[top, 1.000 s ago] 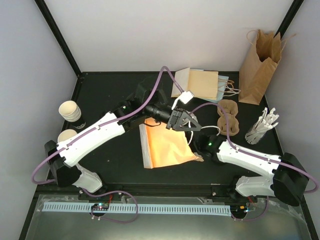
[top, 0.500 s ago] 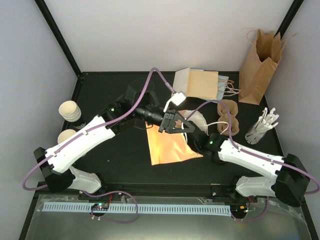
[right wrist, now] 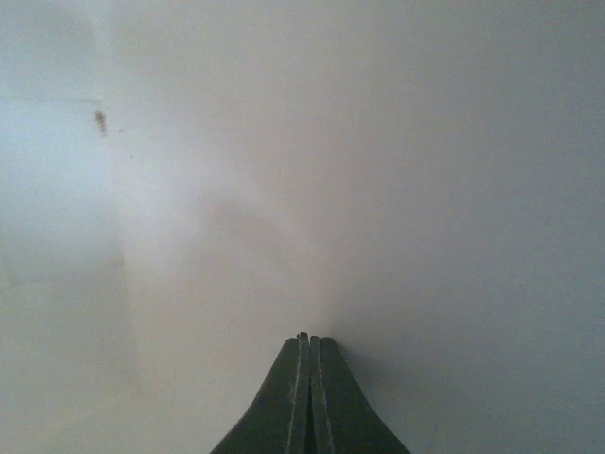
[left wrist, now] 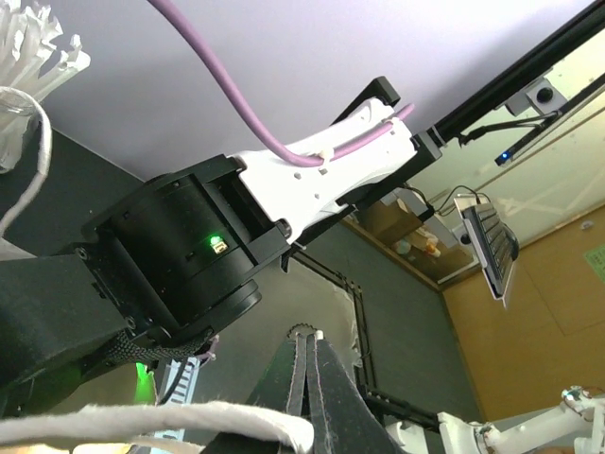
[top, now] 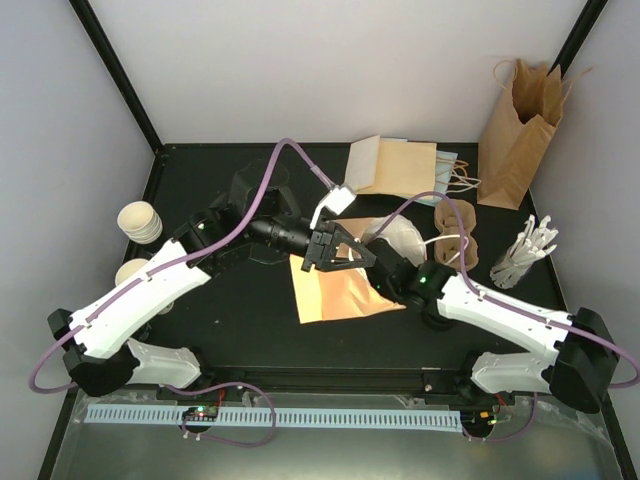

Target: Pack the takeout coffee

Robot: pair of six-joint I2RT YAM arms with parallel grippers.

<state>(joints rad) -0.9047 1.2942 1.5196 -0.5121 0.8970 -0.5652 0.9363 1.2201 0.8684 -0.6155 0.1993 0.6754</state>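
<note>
Left wrist view: my left gripper [left wrist: 307, 357] has its two dark fingers pressed flat together, with only a thin seam between them. A white twisted-cord handle [left wrist: 189, 421] crosses just below and to one side of them. I cannot tell whether any paper is caught in the seam. Beyond the fingertips, my right arm [left wrist: 321, 175] shows its white shell and a black joint with a green light.

In the right wrist view, my right gripper [right wrist: 309, 346] is pressed together in the same way. Everything ahead of it is a pale, blurred surface that I cannot identify.

From the top external view, both of my wrists meet over the middle of the black table [top: 230, 310], at the upper right edge of a tan kraft paper bag [top: 335, 298] that lies tilted and glows orange.

The small cream-white paper cups [top: 140, 221] are well apart from that bag, at the table's left edge. One sits nearer the back. A second cup [top: 131, 272] sits just in front of it and is partly hidden by my left arm. I cannot make out their lids.

At the back right, a tall tan paper bag [top: 518, 125] stands upright. Flat folded paper bags [top: 400, 166] lie beside it. A brown pulp cup carrier [top: 457, 238] and a bundle of white-wrapped straws rest on the right.
</note>
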